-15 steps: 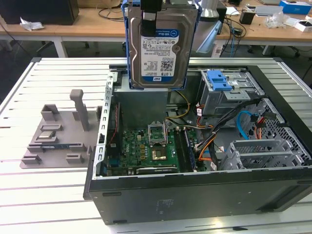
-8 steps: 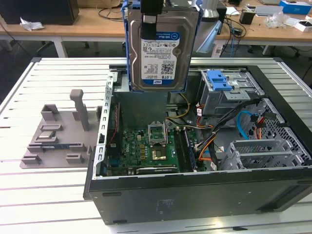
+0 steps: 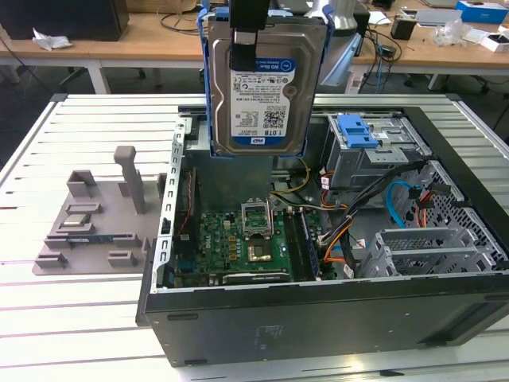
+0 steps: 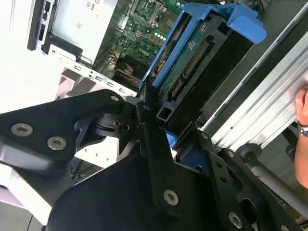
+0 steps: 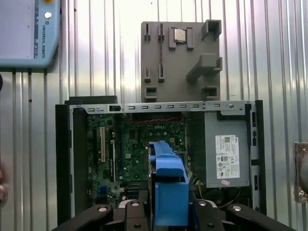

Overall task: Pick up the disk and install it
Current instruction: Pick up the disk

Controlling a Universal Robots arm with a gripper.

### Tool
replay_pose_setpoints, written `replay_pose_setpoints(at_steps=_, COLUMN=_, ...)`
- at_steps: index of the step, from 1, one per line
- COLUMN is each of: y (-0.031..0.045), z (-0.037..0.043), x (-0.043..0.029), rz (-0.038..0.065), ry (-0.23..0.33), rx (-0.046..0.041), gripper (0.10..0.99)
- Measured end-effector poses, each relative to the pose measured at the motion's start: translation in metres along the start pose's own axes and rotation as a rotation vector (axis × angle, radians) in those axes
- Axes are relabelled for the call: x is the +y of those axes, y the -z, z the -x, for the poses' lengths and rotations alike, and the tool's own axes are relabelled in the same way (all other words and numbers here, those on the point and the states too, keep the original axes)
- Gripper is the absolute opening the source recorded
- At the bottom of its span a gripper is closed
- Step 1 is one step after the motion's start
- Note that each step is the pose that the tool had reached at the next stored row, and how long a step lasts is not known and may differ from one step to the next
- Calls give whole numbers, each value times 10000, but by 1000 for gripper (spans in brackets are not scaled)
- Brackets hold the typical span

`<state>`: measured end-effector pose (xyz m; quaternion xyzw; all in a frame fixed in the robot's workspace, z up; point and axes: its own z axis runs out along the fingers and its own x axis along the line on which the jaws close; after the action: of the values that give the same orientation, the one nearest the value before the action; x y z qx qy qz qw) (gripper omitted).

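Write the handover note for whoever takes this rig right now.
Pincer: shut on the disk, gripping its top edge.
Disk: upright in the air above the open computer case, over the circuit board, touching nothing else.
Done: disk picked up.
Left: disk not installed; the metal cage with the blue latch sits toward the exterior view's right inside the case, apart from the disk.
Note: a person's arm is close by in the second wrist view.
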<state>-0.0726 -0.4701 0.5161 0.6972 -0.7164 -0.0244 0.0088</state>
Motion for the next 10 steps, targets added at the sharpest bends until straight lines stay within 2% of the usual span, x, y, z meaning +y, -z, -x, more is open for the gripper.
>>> replay_pose_setpoints(at_steps=10, y=-11, z=-113, x=-3, rz=0, ry=0, rx=0, gripper=369)
